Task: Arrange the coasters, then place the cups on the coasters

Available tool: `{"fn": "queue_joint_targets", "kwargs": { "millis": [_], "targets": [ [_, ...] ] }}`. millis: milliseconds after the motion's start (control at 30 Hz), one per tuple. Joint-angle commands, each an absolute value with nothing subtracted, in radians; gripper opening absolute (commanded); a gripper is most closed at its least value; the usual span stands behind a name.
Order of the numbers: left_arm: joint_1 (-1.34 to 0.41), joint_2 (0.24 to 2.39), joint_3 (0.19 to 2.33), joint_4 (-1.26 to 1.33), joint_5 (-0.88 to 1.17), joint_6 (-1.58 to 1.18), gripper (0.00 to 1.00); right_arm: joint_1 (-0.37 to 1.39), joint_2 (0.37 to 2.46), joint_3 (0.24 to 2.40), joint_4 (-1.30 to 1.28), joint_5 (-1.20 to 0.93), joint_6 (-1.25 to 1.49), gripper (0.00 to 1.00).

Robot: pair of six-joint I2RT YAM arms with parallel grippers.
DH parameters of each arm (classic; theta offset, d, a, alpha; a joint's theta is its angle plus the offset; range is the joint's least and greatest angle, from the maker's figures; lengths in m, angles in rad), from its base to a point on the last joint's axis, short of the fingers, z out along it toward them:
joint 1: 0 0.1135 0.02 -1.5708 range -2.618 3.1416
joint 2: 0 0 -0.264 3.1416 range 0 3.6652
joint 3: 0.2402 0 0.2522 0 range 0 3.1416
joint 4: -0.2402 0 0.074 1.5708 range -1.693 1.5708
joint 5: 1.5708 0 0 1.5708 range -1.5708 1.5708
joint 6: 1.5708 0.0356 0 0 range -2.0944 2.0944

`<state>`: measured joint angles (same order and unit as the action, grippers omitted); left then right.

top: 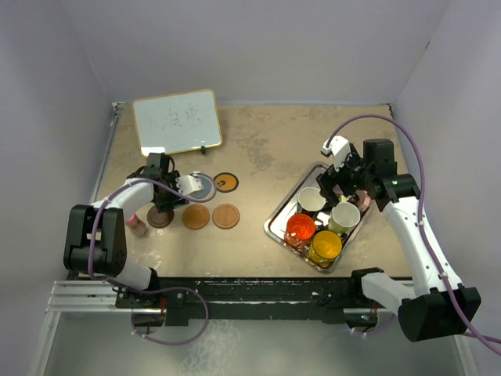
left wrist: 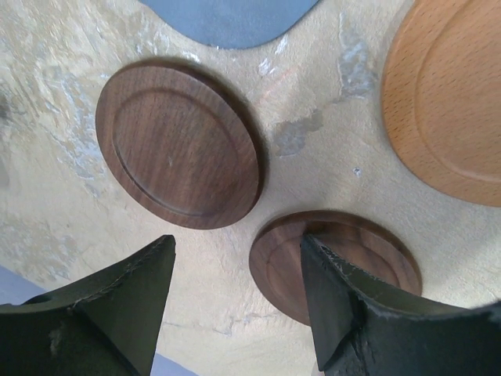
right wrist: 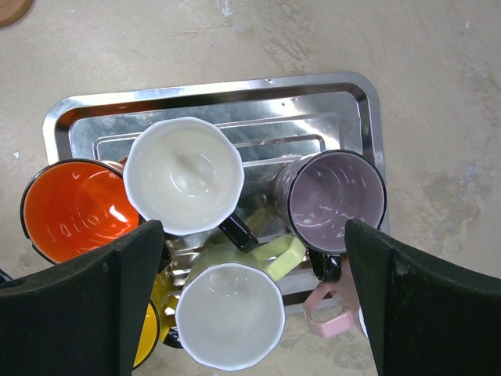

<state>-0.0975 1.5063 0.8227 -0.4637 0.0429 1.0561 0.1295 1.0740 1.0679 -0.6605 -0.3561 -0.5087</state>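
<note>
In the left wrist view two dark brown coasters lie close together: one (left wrist: 180,145) ahead of the fingers, the other (left wrist: 344,258) partly under my right-hand finger. The left gripper (left wrist: 236,243) is open, low over the table, with only that coaster's edge between its fingers. A blue-grey coaster (left wrist: 231,16) and a tan coaster (left wrist: 446,102) lie beyond. From above, two tan coasters (top: 196,216) (top: 225,215) and an orange black-rimmed coaster (top: 225,182) show. The right gripper (right wrist: 250,235) hangs open above the cups: black-handled (right wrist: 184,176), red-orange (right wrist: 74,207), purple (right wrist: 337,196), yellow-green (right wrist: 227,313), yellow (right wrist: 145,337), and a pink handle (right wrist: 329,313).
The cups crowd a metal tray (right wrist: 211,90) at the right of the table. A whiteboard (top: 176,121) lies at the back left. A small pink bottle (top: 137,227) stands left of the coasters, beside the left arm.
</note>
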Motion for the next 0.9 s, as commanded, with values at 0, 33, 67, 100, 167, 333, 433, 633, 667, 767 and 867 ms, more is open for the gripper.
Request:
{"fn": "queue_joint_targets", "kwargs": {
  "millis": [0,33,67,100,167,333,433,633,667,767,867],
  "targets": [
    [-0.095,1.53,0.839,-0.495,0.181,1.022,0.63,0.126,1.075,1.094,-0.658,-0.348,-0.515,1.0],
    [-0.096,1.529,0.839,-0.508,0.189,1.024,0.63,0.125,1.075,1.094,-0.658,-0.348,-0.514,1.0],
    [-0.097,1.528,0.838,-0.52,0.194,1.023,0.63,0.126,1.075,1.094,-0.658,-0.348,-0.514,1.0],
    [-0.097,1.529,0.835,-0.531,0.195,1.025,0.63,0.126,1.077,1.094,-0.659,-0.348,-0.515,1.0],
    [-0.097,1.523,0.828,-0.546,0.196,1.028,0.63,0.126,1.077,1.094,-0.658,-0.348,-0.514,1.0],
    [-0.098,1.503,0.811,-0.576,0.225,1.026,0.63,0.126,1.081,1.096,-0.658,-0.348,-0.514,1.0],
    [-0.098,1.5,0.811,-0.593,0.251,1.021,0.62,0.125,1.081,1.095,-0.66,-0.347,-0.514,1.0],
    [-0.098,1.507,0.818,-0.578,0.273,0.997,0.62,0.125,1.083,1.097,-0.66,-0.35,-0.514,1.0],
    [-0.098,1.51,0.821,-0.578,0.28,0.993,0.62,0.125,1.083,1.097,-0.66,-0.35,-0.514,1.0],
    [-0.101,1.518,0.828,-0.578,0.296,0.983,0.62,0.125,1.083,1.096,-0.66,-0.35,-0.514,1.0],
    [-0.106,1.525,0.829,-0.575,0.306,0.975,0.62,0.126,1.084,1.097,-0.66,-0.35,-0.514,1.0]
  ]
}}
